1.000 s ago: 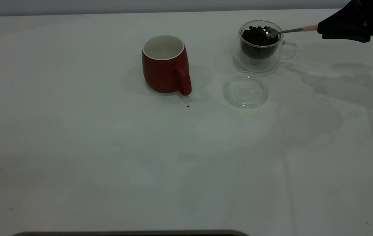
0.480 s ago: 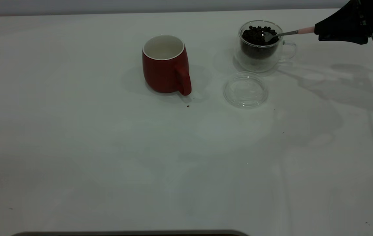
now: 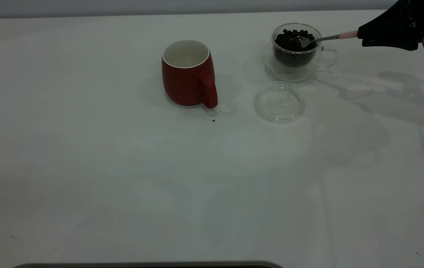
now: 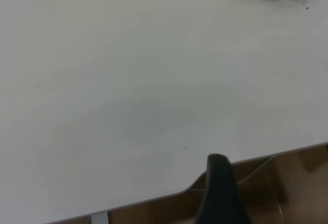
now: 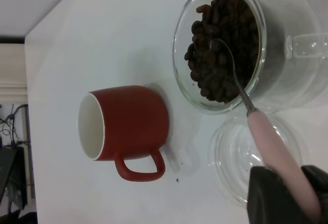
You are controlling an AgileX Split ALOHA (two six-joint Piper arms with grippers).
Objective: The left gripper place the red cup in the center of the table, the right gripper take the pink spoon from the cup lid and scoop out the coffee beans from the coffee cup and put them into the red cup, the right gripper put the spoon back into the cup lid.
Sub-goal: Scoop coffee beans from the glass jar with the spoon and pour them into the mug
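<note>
The white table (image 3: 122, 178) spreads wide under me, mostly bare. On it the red cup (image 3: 188, 73) stands upright near the middle, handle toward the camera side, and from what I see of its white inside it holds no beans, so I judge the placing step done and the scooping step in hand.

My left gripper (image 4: 221, 190) is parked back at the table's near edge, well apart from everything; only one dark finger shows in its wrist view, so I cannot tell whether it is apart or together.

To the right of the red cup stands the glass coffee cup (image 3: 296, 52), filled close to the rim with coffee beans (image 3: 293, 40). Just in front of it lies the clear cup lid (image 3: 279, 101), with no spoon resting in it.

My right gripper (image 3: 373, 36) reaches in from the table's far right edge, clamped on the pink spoon (image 5: 277, 149) by its handle. The spoon's metal bowl (image 5: 223, 55) dips into the beans inside the glass rim.

Smallest: a stray dark speck (image 3: 213, 120) on the table just beside the red cup's handle.

Next, I judge, I must turn the bowl under a few beans, lift it level clear of the glass rim, and carry it left over the red cup's mouth without tipping early.
</note>
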